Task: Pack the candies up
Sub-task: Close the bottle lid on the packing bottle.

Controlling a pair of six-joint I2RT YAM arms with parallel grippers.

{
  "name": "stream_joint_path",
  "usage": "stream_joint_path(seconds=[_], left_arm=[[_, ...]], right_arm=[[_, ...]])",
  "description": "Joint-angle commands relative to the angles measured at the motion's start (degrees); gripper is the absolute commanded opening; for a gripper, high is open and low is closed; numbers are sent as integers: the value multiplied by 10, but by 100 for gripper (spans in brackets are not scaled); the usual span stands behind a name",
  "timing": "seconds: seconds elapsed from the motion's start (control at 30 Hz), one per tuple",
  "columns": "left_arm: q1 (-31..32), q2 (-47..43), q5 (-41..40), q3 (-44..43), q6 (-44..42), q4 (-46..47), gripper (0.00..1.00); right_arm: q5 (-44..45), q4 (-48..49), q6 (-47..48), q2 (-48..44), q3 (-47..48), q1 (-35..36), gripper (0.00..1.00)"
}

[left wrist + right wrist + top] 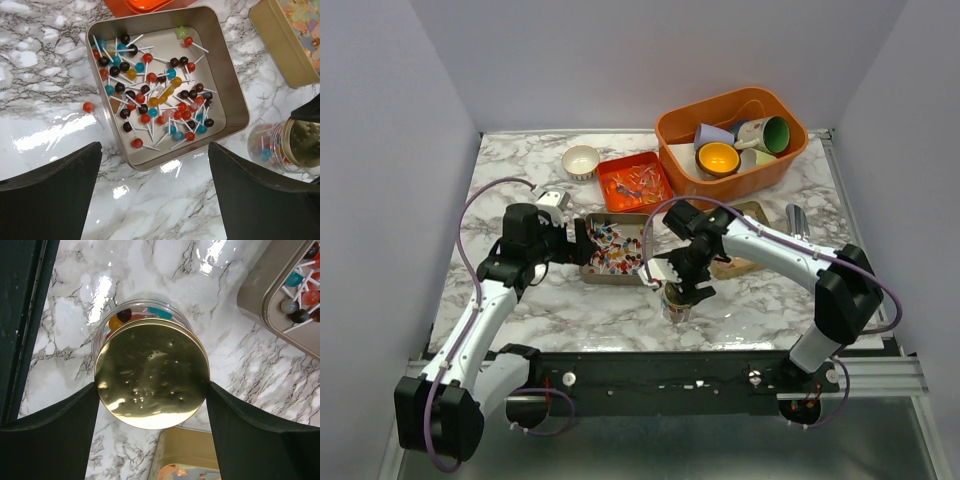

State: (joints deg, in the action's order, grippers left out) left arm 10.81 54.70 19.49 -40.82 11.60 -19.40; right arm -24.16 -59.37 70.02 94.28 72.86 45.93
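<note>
The candies (155, 97), small round lollipops on white sticks, fill a square gold tin (231, 95), which also shows in the top view (592, 272). One red lollipop (88, 106) lies loose on the marble to the left of the tin. My left gripper (155, 165) is open and empty above the tin's left edge. My right gripper (151, 390) is shut on a round gold lid (150, 372), holding it over a clear jar (135, 307) with candies inside. I cannot tell if the lid is seated. The jar stands right of the tin (267, 145).
A second gold tin (280, 45) with pastel sweets lies behind the jar, partly under my right arm (752, 212). At the back are an orange tray of candies (635, 182), a white bowl (582, 160), an orange bin (790, 160) with cups and a metal cylinder (797, 218).
</note>
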Motion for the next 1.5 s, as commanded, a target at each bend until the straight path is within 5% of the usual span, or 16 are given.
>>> stream_joint_path(seconds=[0.0,0.67,1.37,1.43,1.47], left_arm=[[-12,-17,21,14,19,10,99],[-21,-15,31,26,32,33,99],[-21,-28,49,45,39,45,99],[-21,-34,53,47,38,45,99],[-21,-35,56,49,40,45,99]], right_arm=[[28,2,2,13,13,17,70],[44,10,-15,18,-28,37,70],[44,-21,-51,51,27,52,69],[44,-19,-55,43,18,52,74],[44,-15,-58,40,12,51,91]])
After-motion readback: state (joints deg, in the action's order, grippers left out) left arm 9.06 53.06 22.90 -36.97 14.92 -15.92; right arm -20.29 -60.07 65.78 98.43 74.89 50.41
